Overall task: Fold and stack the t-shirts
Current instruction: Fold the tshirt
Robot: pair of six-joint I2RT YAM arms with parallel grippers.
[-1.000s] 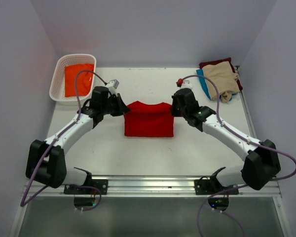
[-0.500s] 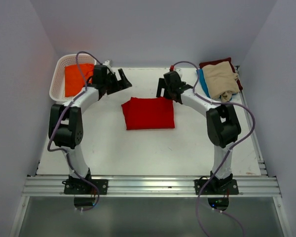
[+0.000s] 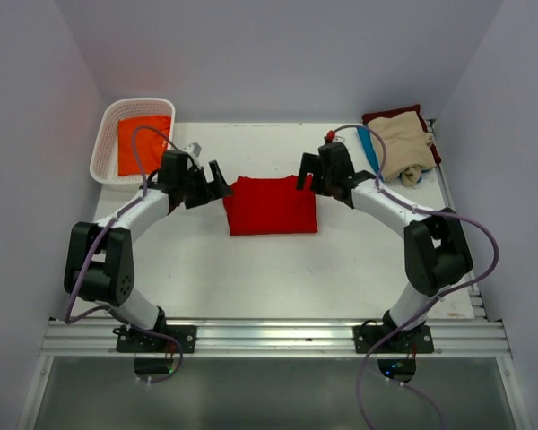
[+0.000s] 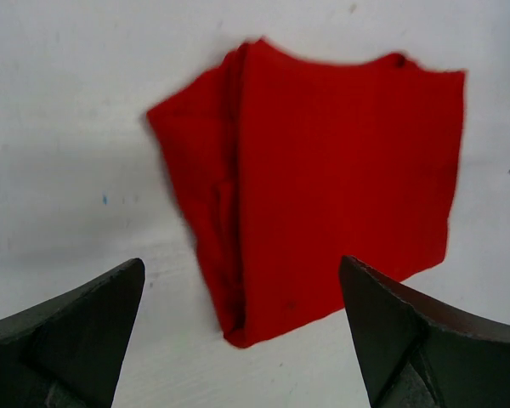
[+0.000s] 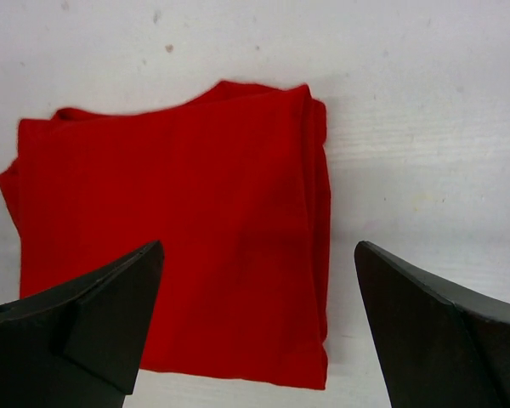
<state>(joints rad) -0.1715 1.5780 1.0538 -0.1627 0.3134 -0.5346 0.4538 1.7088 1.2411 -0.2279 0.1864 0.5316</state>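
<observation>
Looking at the red t-shirt folded down to a compact rectangle, flat on the surface, roughly centre, right between the two arms. Left jaws wide open just off its left edge, right jaws wide open just off its right edge. Gripping nothing, and apparently hovering rather than touching the cloth.

Reads like the fold step is wrapped up on this one, with the stack step next. Probably calls for pinching the folded bundle deep enough to catch every layer, then carrying it over to a pile without spilling the folds.

Hard to say which pile though:
- orange t-shirt lying flat in the white slotted basket, far left
- loose heap at far right, with a beige t-shirt on top of a maroon t-shirt and a blue t-shirt poking out on the left side

Guessing heap = done stack, basket = unfolded lot, but only a guess.

Worth watching one side edge of the red one. Shows doubled-up layers in the left wrist view, so could flop open if grabbed too shallow.

No brand, label or writing readable anywhere. No tag visible on the red t-shirt in these views either.
</observation>
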